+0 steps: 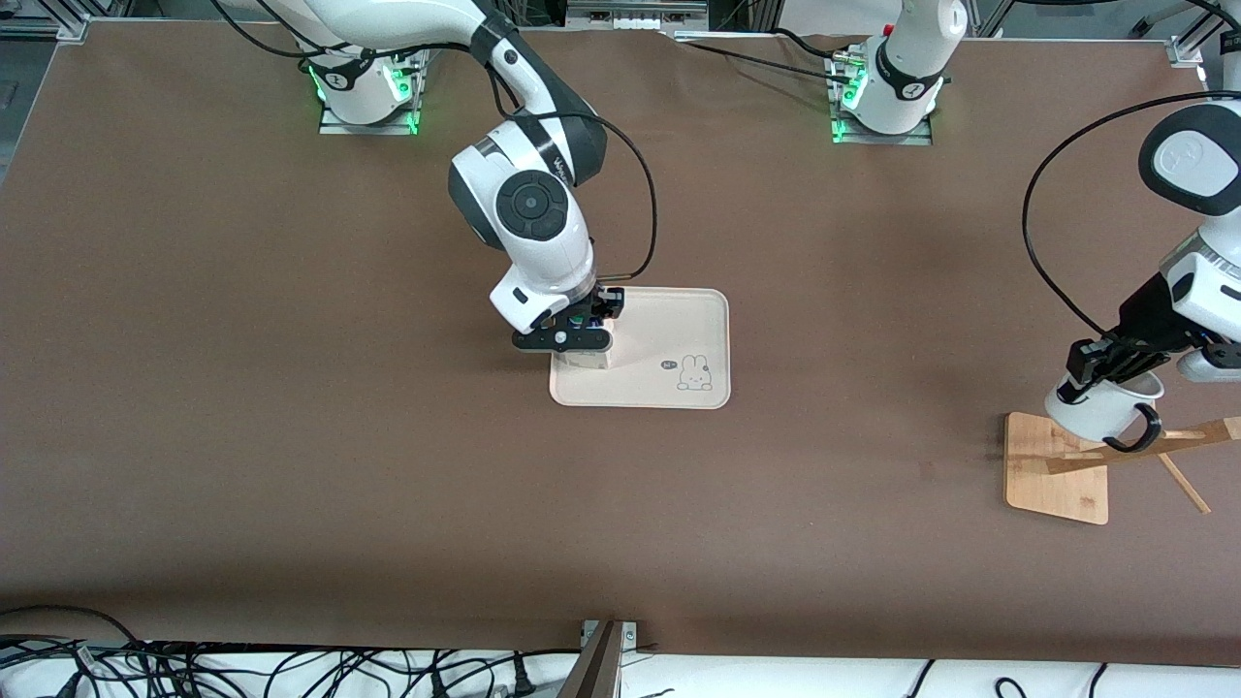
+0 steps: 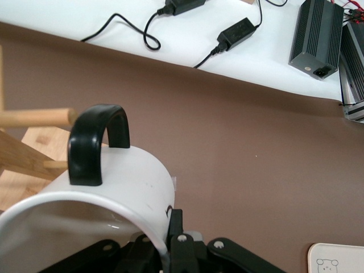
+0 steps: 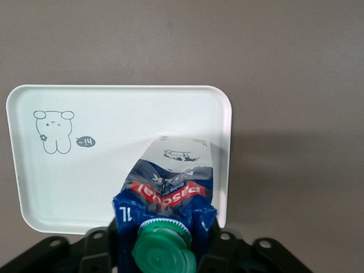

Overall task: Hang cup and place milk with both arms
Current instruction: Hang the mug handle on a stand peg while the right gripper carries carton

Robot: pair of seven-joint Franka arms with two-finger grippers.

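Observation:
My right gripper [image 1: 567, 339] is closing on the blue-and-white milk carton [image 1: 591, 361] just below its green cap [image 3: 165, 253]. The carton [image 3: 170, 182] is upright at the edge of the cream tray [image 1: 679, 325] toward the right arm's end; I cannot tell whether the carton touches the tray [image 3: 114, 114]. My left gripper [image 1: 1100, 364] is shut on the rim of the white cup [image 1: 1105, 407], one finger [image 2: 175, 227] outside the wall. The cup [image 2: 125, 182] is tilted over the wooden rack [image 1: 1057, 465]. Its black handle [image 2: 94, 139] is level with the tip of a rack peg [image 2: 34, 118].
The tray has a bunny drawing [image 1: 693, 373] at its corner nearer the front camera. Its corner shows in the left wrist view [image 2: 335, 259]. Black cables [image 1: 194, 669] lie along the table's front edge. Power bricks [image 2: 315, 34] lie off the mat.

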